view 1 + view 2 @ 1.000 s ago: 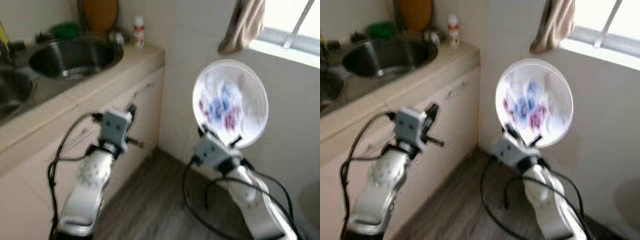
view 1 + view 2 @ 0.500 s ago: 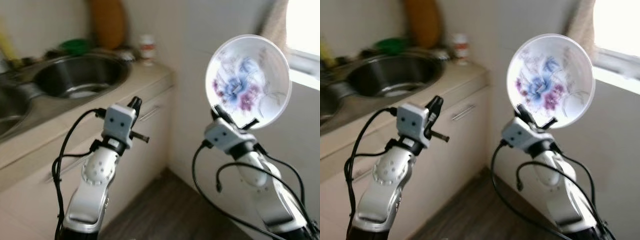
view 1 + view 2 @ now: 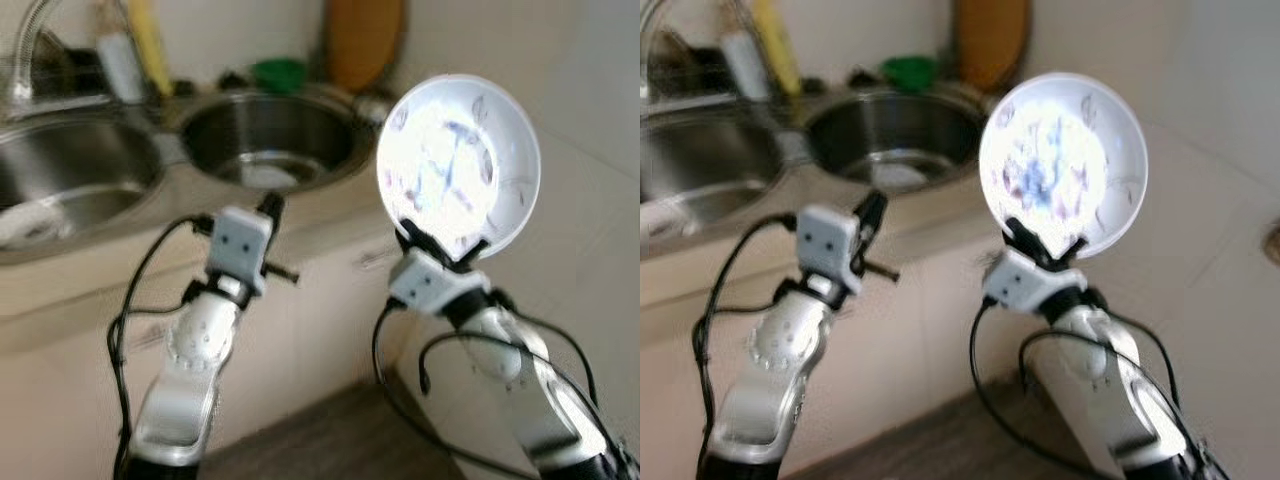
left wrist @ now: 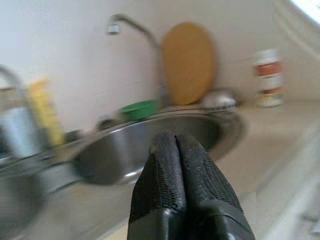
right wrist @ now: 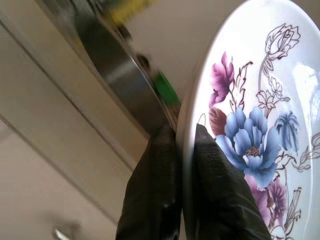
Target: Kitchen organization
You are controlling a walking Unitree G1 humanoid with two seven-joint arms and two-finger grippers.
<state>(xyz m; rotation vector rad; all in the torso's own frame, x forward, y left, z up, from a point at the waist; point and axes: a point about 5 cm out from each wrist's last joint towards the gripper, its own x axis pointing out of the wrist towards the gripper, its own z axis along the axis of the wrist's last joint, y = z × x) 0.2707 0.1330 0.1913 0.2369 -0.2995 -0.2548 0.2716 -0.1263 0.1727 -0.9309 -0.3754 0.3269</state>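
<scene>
A white plate painted with blue and purple flowers stands on edge in the air, its face toward me, in front of the counter's right end. My right gripper is shut on the plate's lower rim; in the right wrist view the plate sits pinched between the two black fingers. My left gripper is raised before the counter edge, pointing at the round steel sink. Its fingers are pressed together with nothing between them.
A beige counter holds two steel basins, the second sink on the left, with a tap behind. A wooden board, a green bowl, a yellow bottle and a small white bottle stand along the wall. Cabinet fronts lie below.
The view has swung left, so the sinks now sit behind and to the left of the left gripper and the window has left the picture. The right gripper still holds the plate upright; the left stays shut.
</scene>
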